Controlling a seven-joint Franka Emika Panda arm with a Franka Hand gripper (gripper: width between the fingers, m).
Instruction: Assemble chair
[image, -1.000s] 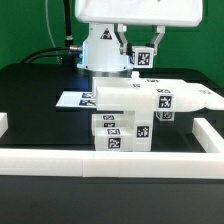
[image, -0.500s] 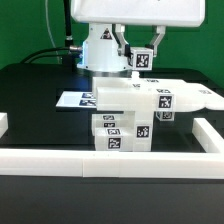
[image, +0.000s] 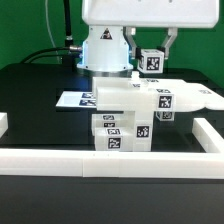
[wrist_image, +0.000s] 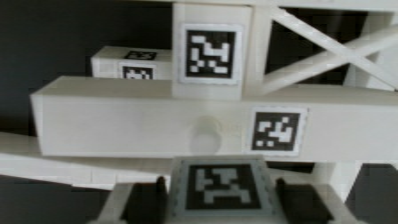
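So the gripper (image: 150, 55) is up in the air with a small tagged block (image: 151, 62) clamped between its fingers (wrist_image: 143, 198). The wrist view shows this best: a dark finger sits tight on each side of the block, with its black-and-white tag facing the camera. It's gripping that piece, not hanging open.

The half-built chair (image: 130, 102) sits in the middle of the black table (image: 30, 85). It's a chunky stack of white parts, with a long slab running across the top toward the exterior view's right and shorter tagged pieces underneath. There are tags all over the side facing the camera.

The held block hangs above the chair, toward the back, over the right part of the top slab as the exterior view sees it. There looks to be a thin dark gap between the two, so I'd call it close but not touching. From the wrist, the long slab and a cut-out frame piece lie straight beyond the block.

The marker board (image: 70, 99) lies flat on the table, poking out from behind the chair on the exterior view's left. A plain white rail (image: 110, 162) runs along the front edge, and the arm (image: 105, 48) stands behind everything.
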